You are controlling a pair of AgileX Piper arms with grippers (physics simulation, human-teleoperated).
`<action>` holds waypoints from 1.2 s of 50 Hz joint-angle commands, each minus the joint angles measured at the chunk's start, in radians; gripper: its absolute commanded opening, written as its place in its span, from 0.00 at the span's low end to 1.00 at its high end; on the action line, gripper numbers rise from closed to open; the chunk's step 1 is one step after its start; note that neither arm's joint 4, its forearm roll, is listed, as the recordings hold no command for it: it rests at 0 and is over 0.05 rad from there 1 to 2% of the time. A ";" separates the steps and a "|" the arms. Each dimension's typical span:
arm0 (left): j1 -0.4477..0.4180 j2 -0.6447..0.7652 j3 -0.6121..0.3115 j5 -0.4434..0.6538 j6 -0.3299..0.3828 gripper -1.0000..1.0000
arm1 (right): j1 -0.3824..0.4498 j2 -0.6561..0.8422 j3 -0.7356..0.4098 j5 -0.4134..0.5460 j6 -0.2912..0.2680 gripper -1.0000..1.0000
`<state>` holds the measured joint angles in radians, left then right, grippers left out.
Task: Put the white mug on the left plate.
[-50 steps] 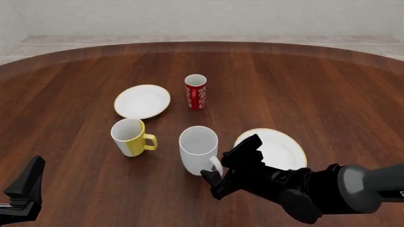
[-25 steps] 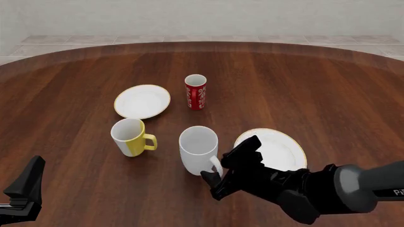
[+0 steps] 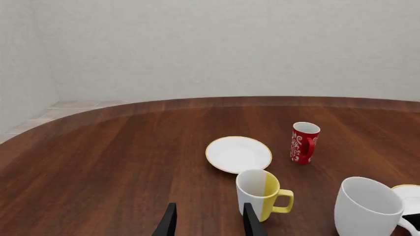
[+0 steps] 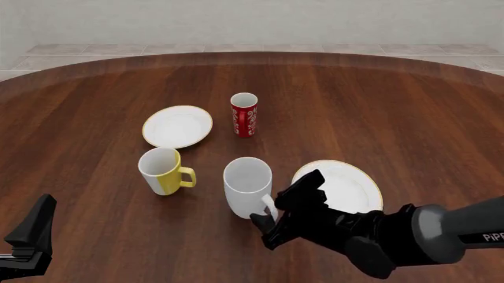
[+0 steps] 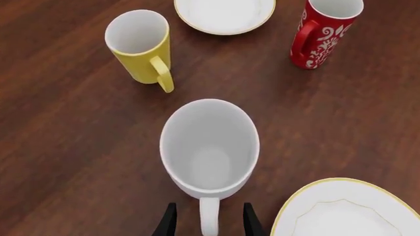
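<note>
At the near left corner the left gripper (image 4: 28,244) is cut off by the frame edge, so only one dark finger shows in the front view; its wrist view shows two fingertips apart with nothing between them. Farther in, the left plate (image 4: 177,126) lies bare, and the yellow-and-white mug (image 4: 163,171) stands upright just near of it. The red patterned cup (image 4: 244,115) stands right of that plate. The white mug (image 4: 247,186) stands upright on the wooden table (image 4: 409,112), near centre, well apart from the left plate. The right gripper (image 4: 272,217) straddles its handle (image 5: 208,219), fingers either side; whether they touch it cannot be told. It hides part of the larger plate (image 4: 350,184).
</note>
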<state>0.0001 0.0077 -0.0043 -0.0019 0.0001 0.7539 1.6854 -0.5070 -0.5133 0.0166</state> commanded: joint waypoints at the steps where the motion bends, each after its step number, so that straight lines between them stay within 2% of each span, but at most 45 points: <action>1: 0.000 0.000 0.000 0.000 0.000 1.00 | 0.003 -0.002 0.003 -0.002 -0.002 1.00; 3: 0.000 0.000 0.000 0.000 0.000 1.00 | 0.001 -0.012 0.011 -0.007 -0.021 1.00; 4: 0.000 0.000 0.000 0.000 0.000 1.00 | 0.002 -0.011 0.008 -0.001 -0.014 0.00; 24: 0.000 0.000 0.000 0.000 0.000 1.00 | -0.042 -0.047 0.033 -0.014 -0.068 0.00; 30: 0.000 0.000 0.000 0.000 0.000 1.00 | -0.053 -0.085 0.033 0.008 -0.097 0.00; 34: 0.000 0.000 0.000 0.000 0.000 1.00 | -0.059 -0.128 0.026 0.039 -0.114 0.00; 38: 0.000 0.000 0.000 0.000 0.000 1.00 | -0.065 -0.177 0.007 0.089 -0.108 0.00; 41: 0.000 0.000 0.000 0.000 0.000 1.00 | -0.078 -0.222 -0.004 0.120 -0.142 0.00; 44: 0.000 0.000 0.000 0.000 0.000 1.00 | -0.069 -0.257 -0.032 0.166 -0.118 0.00; 56: 0.000 0.000 0.000 0.000 0.000 1.00 | -0.064 -0.312 -0.121 0.264 -0.153 0.00; 60: 0.000 0.000 0.000 0.000 0.000 1.00 | -0.065 -0.312 -0.145 0.275 -0.146 0.00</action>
<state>0.0001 0.0076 -0.0043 -0.0019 0.0001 0.6897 1.4153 -0.5868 -0.3014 -0.1244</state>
